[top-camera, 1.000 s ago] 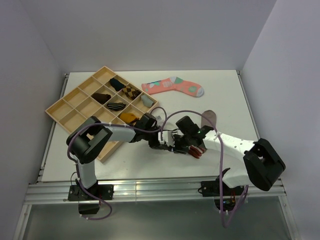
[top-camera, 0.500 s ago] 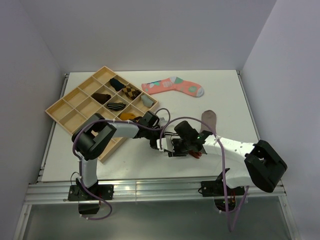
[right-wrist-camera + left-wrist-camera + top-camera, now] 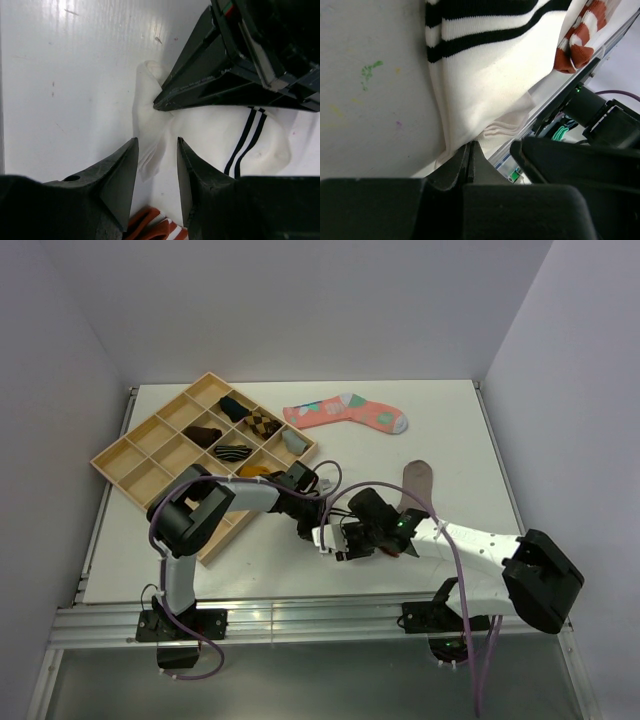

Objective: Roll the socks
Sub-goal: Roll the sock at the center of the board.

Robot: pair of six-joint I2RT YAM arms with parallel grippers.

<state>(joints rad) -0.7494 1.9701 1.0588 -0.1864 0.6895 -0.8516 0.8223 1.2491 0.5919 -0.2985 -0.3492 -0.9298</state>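
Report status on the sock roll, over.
Left tool shut on edge of white sock. Right tool open, straddling a fold of it. Red cuff of brown sock alongside. Pink sock well clear.

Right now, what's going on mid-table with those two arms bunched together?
Both arms meet over the white striped sock. The left gripper has its jaws shut on a pinch of that sock's edge. The right gripper is open, its jaws straddling a loose fold of the same sock right beside that pinch. The brown sock runs under the right arm, its red-striped cuff next to the white one. Neither sock is rolled yet.
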